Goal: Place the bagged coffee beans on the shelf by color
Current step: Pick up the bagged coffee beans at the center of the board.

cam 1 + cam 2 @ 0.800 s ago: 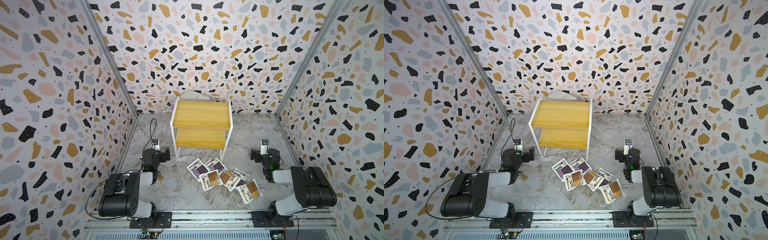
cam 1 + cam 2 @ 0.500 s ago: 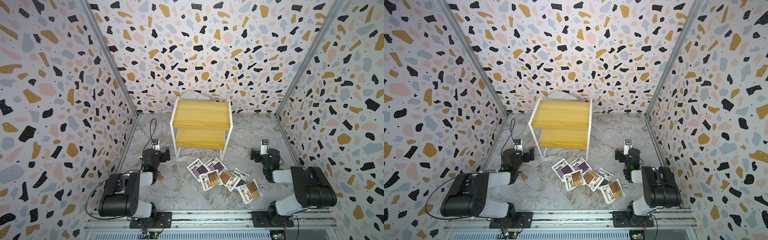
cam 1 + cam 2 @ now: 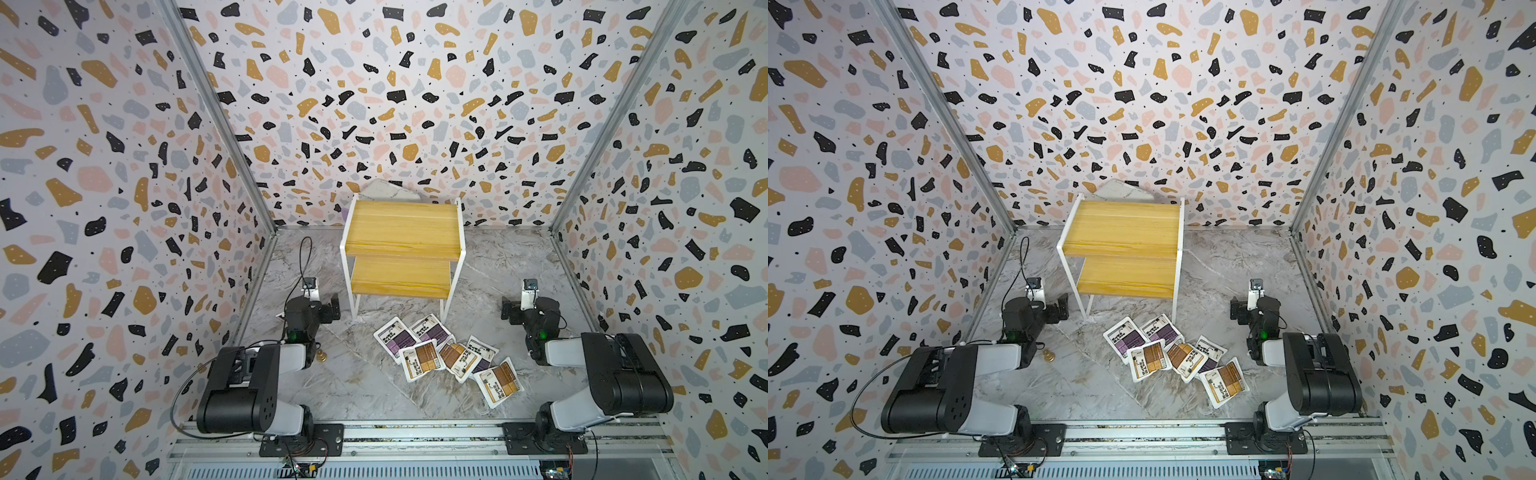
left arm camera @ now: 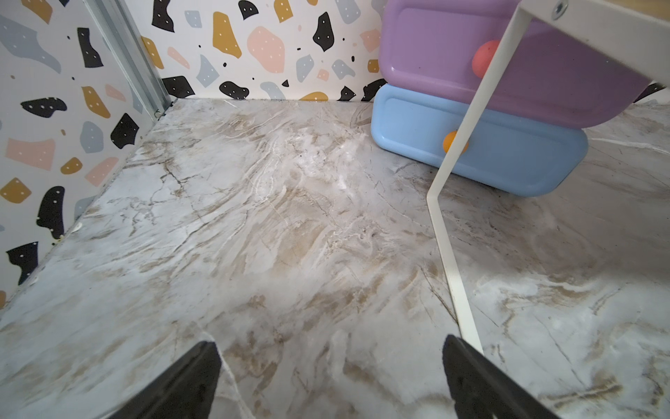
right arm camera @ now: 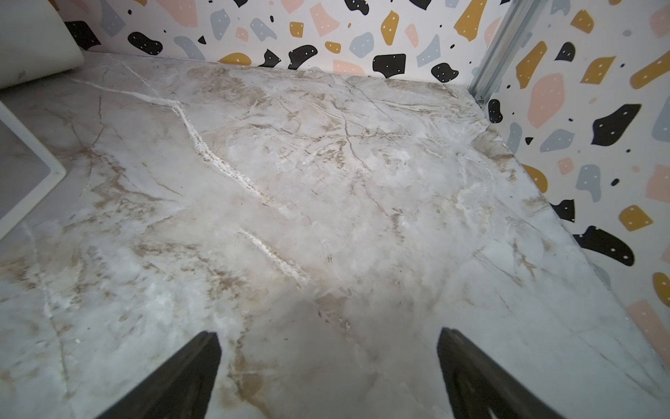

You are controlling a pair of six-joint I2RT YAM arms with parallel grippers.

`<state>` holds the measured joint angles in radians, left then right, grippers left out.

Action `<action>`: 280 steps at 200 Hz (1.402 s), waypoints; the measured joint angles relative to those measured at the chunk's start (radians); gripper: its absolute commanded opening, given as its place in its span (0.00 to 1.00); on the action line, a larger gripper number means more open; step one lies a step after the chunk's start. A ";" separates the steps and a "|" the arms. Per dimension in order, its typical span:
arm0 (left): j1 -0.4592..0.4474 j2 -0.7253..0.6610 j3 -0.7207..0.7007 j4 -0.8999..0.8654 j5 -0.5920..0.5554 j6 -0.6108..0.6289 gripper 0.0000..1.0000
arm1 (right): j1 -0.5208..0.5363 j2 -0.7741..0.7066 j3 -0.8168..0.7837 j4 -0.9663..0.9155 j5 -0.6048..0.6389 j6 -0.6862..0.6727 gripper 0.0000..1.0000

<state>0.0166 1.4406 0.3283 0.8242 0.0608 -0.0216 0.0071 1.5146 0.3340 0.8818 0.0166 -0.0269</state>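
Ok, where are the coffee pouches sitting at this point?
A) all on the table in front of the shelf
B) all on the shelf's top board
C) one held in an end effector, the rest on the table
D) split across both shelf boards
A: all six pouches lie in a loose, partly overlapping cluster on the table in front of the shelf, which holds none of them.
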 measured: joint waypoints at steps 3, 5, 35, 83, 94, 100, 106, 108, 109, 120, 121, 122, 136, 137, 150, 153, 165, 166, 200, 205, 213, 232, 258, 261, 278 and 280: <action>0.000 0.000 0.000 0.003 0.000 0.000 1.00 | 0.000 0.000 0.000 0.000 0.000 0.000 0.99; 0.000 0.001 -0.001 0.004 0.000 0.000 1.00 | 0.000 0.000 0.000 0.000 0.000 0.000 0.99; 0.000 0.004 -0.001 0.023 0.000 0.000 1.00 | 0.000 0.000 0.000 0.000 0.000 0.000 0.99; 0.002 0.013 -0.001 0.042 0.002 0.000 1.00 | 0.000 0.000 0.000 0.000 0.000 0.000 0.99; 0.003 0.013 -0.002 0.044 0.004 0.000 1.00 | 0.000 0.000 0.000 0.000 0.000 0.000 0.99; 0.005 0.013 -0.002 0.045 0.005 0.000 1.00 | 0.000 0.000 0.000 0.000 -0.001 0.000 0.99; 0.006 0.013 -0.002 0.045 0.006 0.000 1.00 | 0.000 0.000 0.000 0.000 -0.001 0.000 0.99; 0.006 0.013 -0.002 0.045 0.006 0.000 1.00 | 0.000 0.000 0.000 0.000 -0.001 0.000 0.99; 0.007 0.013 -0.002 0.045 0.006 0.000 1.00 | 0.000 0.000 0.000 0.000 -0.001 0.000 0.99; 0.008 0.013 -0.002 0.045 0.009 0.000 1.00 | 0.000 0.000 0.000 0.000 -0.002 0.001 0.99; 0.008 0.013 -0.002 0.045 0.009 0.000 1.00 | 0.000 0.000 0.000 0.000 -0.002 0.001 0.99; 0.008 0.013 -0.002 0.045 0.009 0.000 1.00 | 0.000 0.000 0.000 0.000 -0.002 0.001 0.99; 0.010 0.013 -0.003 0.046 0.011 -0.001 1.00 | -0.001 0.000 0.000 0.000 -0.005 0.002 0.99; 0.011 0.013 -0.003 0.046 0.011 -0.001 1.00 | -0.001 0.000 0.000 0.000 -0.005 0.002 0.99; 0.015 0.013 -0.006 0.046 0.014 -0.002 1.00 | -0.003 0.000 0.000 0.001 -0.006 0.005 0.99; 0.016 0.013 -0.006 0.045 0.015 -0.003 1.00 | -0.003 0.000 0.000 0.001 -0.006 0.005 0.99; 0.023 0.011 -0.008 0.045 0.016 -0.011 1.00 | -0.005 -0.001 0.000 0.001 -0.006 0.008 0.99; 0.023 0.011 -0.008 0.045 0.016 -0.012 1.00 | -0.005 -0.001 0.000 0.001 -0.006 0.008 0.99; 0.035 -0.028 -0.032 0.050 0.031 -0.022 1.00 | -0.008 -0.069 -0.004 -0.031 -0.002 0.019 0.99; 0.035 -0.035 -0.035 0.052 0.033 -0.023 1.00 | -0.008 -0.089 -0.004 -0.044 -0.001 0.021 0.99; 0.035 -0.049 -0.041 0.053 0.037 -0.023 1.00 | -0.009 -0.121 -0.004 -0.062 0.002 0.024 0.99; 0.035 -0.078 -0.054 0.061 0.050 -0.023 1.00 | -0.010 -0.201 -0.004 -0.110 0.012 0.031 0.99; 0.034 -0.112 -0.066 0.066 0.068 -0.023 1.00 | -0.010 -0.270 0.004 -0.180 0.026 0.051 0.99; 0.034 -0.114 -0.067 0.067 0.069 -0.023 1.00 | -0.010 -0.275 0.006 -0.187 0.029 0.056 0.99; 0.034 -0.131 -0.068 0.060 0.076 -0.021 1.00 | -0.010 -0.298 0.031 -0.236 0.039 0.077 0.99; 0.034 -0.134 -0.068 0.058 0.077 -0.020 1.00 | -0.010 -0.300 0.035 -0.241 0.040 0.080 0.99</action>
<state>0.0502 1.3064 0.2600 0.8825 0.1379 -0.0418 -0.0025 1.2144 0.3695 0.6403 0.0566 0.0536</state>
